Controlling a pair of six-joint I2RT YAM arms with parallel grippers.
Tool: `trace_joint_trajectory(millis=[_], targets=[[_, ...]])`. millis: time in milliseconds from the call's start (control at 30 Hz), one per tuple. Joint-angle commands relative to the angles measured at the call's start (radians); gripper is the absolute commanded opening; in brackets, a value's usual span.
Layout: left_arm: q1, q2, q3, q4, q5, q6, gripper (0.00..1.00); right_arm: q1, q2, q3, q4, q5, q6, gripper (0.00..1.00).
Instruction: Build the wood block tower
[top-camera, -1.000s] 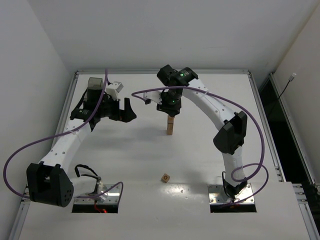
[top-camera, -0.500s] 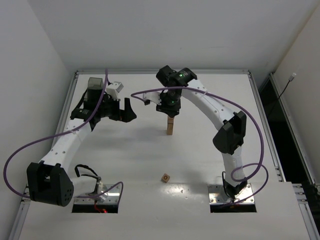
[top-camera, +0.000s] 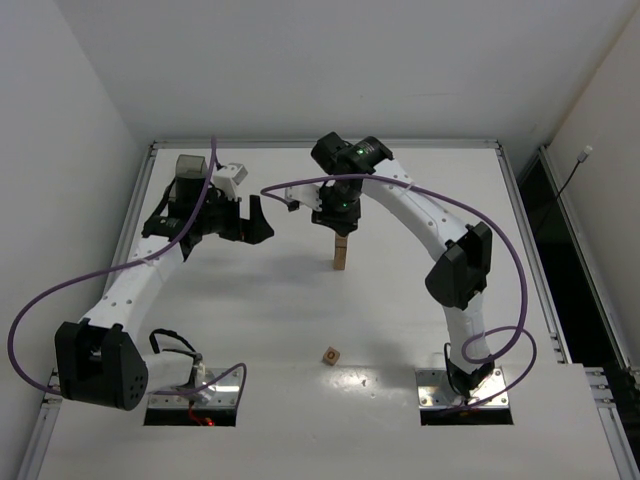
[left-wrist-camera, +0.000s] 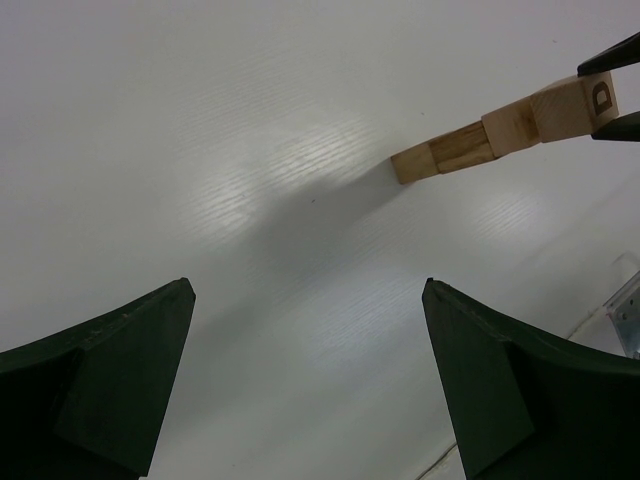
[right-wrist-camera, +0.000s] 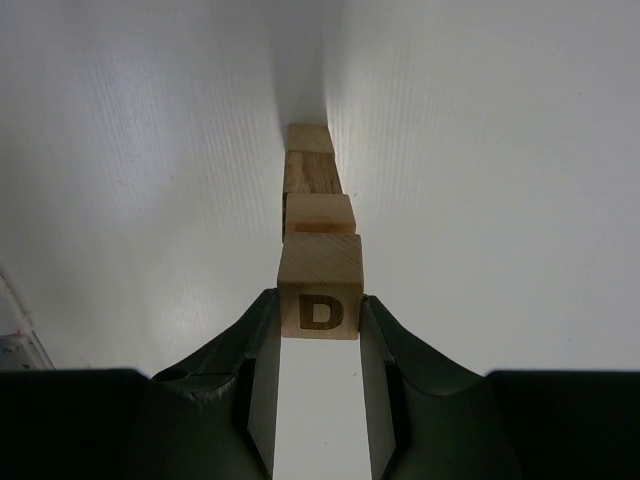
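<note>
Fingers of the right gripper clamp both sides of the D-marked block, which tops the four-block tower at the middle of the table. Its wrist points straight down and the arm arches over from the near-right base. Left gripper hangs spread and empty, left of the tower and aimed right. One loose block lies nearer.

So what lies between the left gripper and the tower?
Nothing: only bare white table separates the open left gripper from the tower, as the left wrist view shows. The right gripper grips the tower's top block.
</note>
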Motion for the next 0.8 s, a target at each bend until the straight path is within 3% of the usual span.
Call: trace_joint_trajectory(millis=[0,767], targets=[[-0.003,-0.003,0.041,0.036,0.024,-0.008,0.96,0.005,0.007,-0.004,-0.021,0.006,0.012,0.13],[-0.003,0.006,0.041,0.036,0.024,-0.008,0.96,0.014,0.007,-0.014,-0.021,0.015,0.022,0.18]])
